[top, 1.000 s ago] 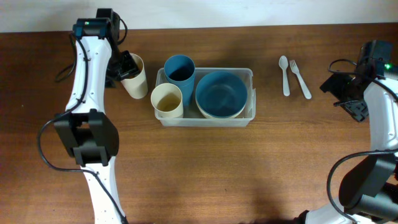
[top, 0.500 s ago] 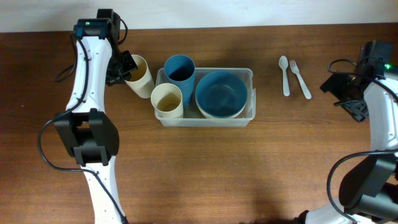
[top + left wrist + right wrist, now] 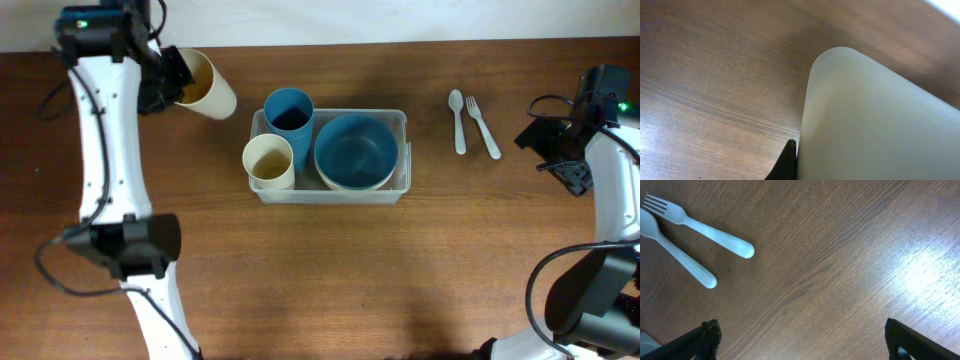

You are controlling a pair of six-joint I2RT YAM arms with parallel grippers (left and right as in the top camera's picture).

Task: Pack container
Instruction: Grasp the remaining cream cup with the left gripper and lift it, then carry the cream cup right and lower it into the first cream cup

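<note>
Only the overhead view shows the whole of the clear, see-through rectangular plastic container (image 3: 404,122). It sits on the brown wooden surface (image 3: 330,270) near the middle, well apart from both arms. Inside it, a round blue bowl (image 3: 355,152) fills the right half, and a pale rim shows at the bowl's lower edge. A tall blue cup (image 3: 288,110) stands at the back left corner. A second cream cup (image 3: 268,162) stands upright at the front left corner, just beside the bowl.

The overhead view also shows the left end effector (image 3: 165,80) at the far left rear of the surface. It is clamped tight on a cream plastic cup (image 3: 205,85), which is tilted and lies outside the container. The left wrist view shows only that cup's smooth outer wall (image 3: 875,120), one dark fingertip (image 3: 787,162) against it, and blurred wood (image 3: 715,75).

The right wrist view gives the close detail. The right end effector (image 3: 805,339) is spread as wide as it goes and holds nothing. A pale plastic spoon (image 3: 677,255) and a pale plastic fork (image 3: 705,230) lie side by side on the wood beyond it. From overhead, that end effector (image 3: 553,150) sits right of the spoon (image 3: 458,120) and the fork (image 3: 483,128), both of which lie right of the container.
</note>
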